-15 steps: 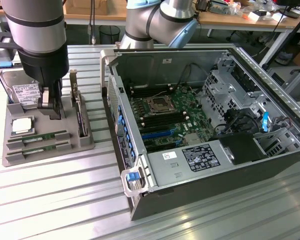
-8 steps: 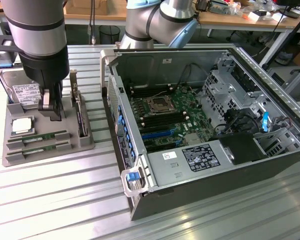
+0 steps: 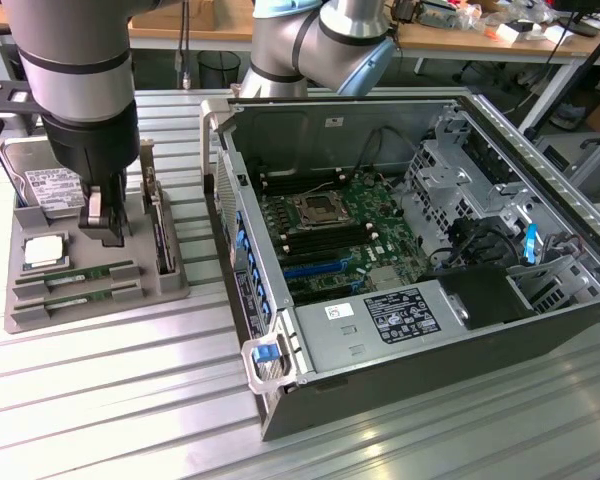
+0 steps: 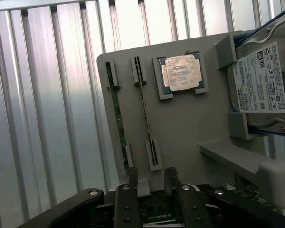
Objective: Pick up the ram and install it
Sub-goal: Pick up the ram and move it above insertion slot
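Note:
Two rams, thin green sticks, stand on edge in slots of the grey tray: one nearer the processor chip, the other nearer the tray's front. In the wrist view they run side by side as one ram and the other ram. My gripper hangs over the tray, a little above it, between the chip and the upright card. In the wrist view the gripper is open and holds nothing. Its gap lines up with the end of the stick closer to the chip.
The tray also holds a silver processor chip, a hard drive and an upright expansion card. At the exterior view's right lies the open computer case, with its motherboard and black memory slots exposed. Ribbed metal table underneath.

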Robot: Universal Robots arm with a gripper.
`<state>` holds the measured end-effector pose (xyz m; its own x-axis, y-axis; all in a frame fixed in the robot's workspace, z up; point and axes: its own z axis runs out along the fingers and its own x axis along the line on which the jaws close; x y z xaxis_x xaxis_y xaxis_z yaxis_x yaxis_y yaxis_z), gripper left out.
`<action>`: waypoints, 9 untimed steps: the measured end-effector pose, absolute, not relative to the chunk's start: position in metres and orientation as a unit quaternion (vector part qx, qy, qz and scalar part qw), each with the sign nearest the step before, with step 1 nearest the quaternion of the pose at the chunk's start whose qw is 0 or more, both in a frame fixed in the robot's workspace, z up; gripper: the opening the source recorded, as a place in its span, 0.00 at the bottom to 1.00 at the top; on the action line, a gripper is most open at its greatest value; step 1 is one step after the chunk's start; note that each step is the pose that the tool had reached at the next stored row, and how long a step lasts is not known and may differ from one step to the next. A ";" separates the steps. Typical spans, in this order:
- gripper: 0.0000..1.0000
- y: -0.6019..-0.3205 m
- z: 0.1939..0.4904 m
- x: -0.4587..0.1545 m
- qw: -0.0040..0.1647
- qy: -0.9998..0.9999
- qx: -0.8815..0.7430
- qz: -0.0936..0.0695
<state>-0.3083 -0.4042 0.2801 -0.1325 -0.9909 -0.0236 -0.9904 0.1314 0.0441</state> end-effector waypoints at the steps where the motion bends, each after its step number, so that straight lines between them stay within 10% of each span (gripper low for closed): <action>1: 0.36 -0.404 0.279 -0.308 0.006 -0.752 0.659 -0.024; 9: 0.36 -0.404 0.270 -0.308 0.006 -0.752 0.659 -0.024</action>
